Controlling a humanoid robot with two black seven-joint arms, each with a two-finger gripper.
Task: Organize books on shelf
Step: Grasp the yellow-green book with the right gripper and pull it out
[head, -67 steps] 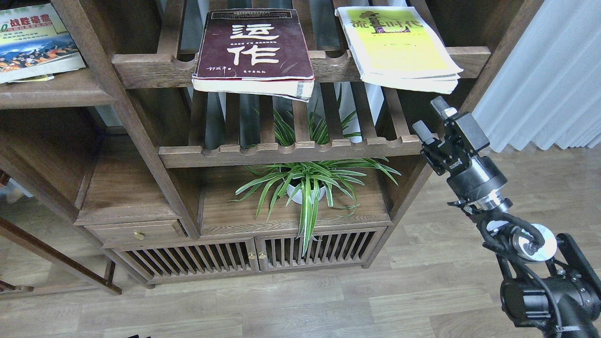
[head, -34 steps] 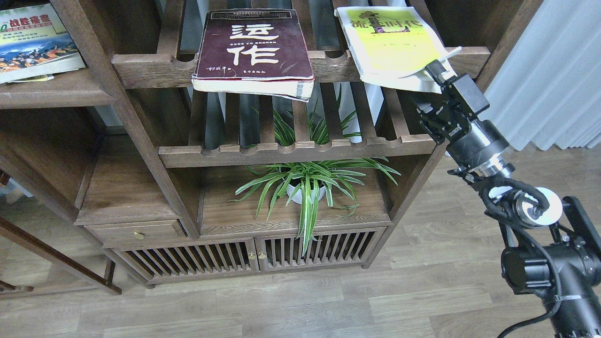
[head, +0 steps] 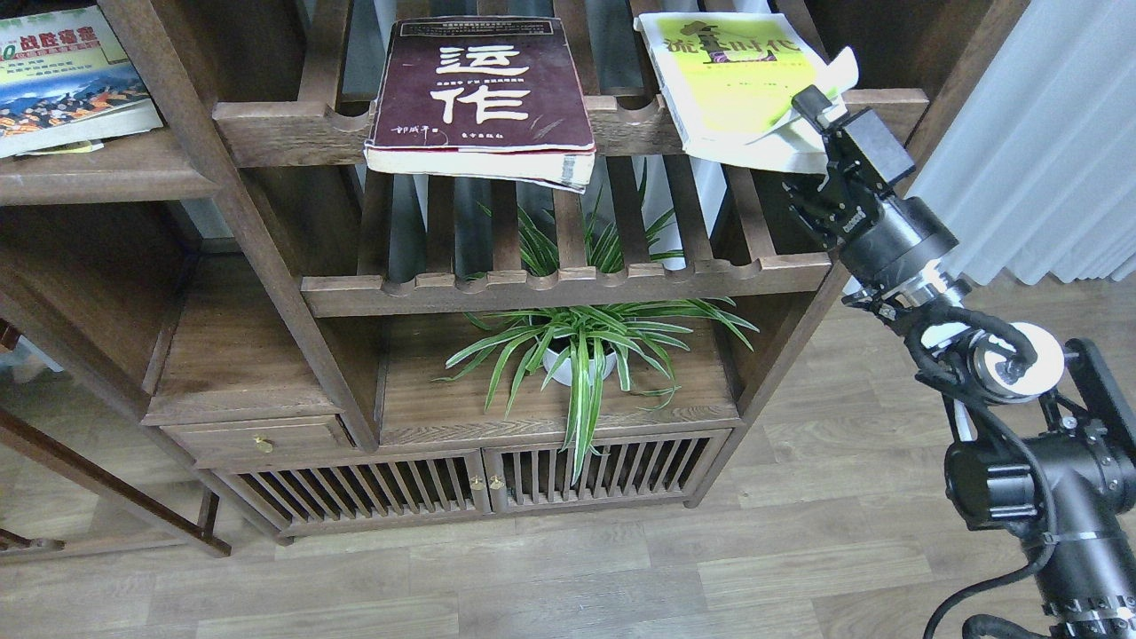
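Observation:
The yellow-green book lies on the top slatted rack at the right and overhangs its front rail. My right gripper is at the book's near right corner. One finger lies under the cover, whose corner curls up. The other finger is below the book. The thick maroon book lies on the same rack at the middle. The small book with the colourful picture lies on the solid brown shelf at the far left. My left gripper is out of view.
A second slatted rack runs below the books. A potted spider plant stands under it on the cabinet top. A white curtain hangs at the right, close behind my right arm. Wooden floor lies below.
My right gripper rose from beside the lower rack up to the yellow-green book's near right corner. Its upper finger slid under the cover and lifted the cover's corner.

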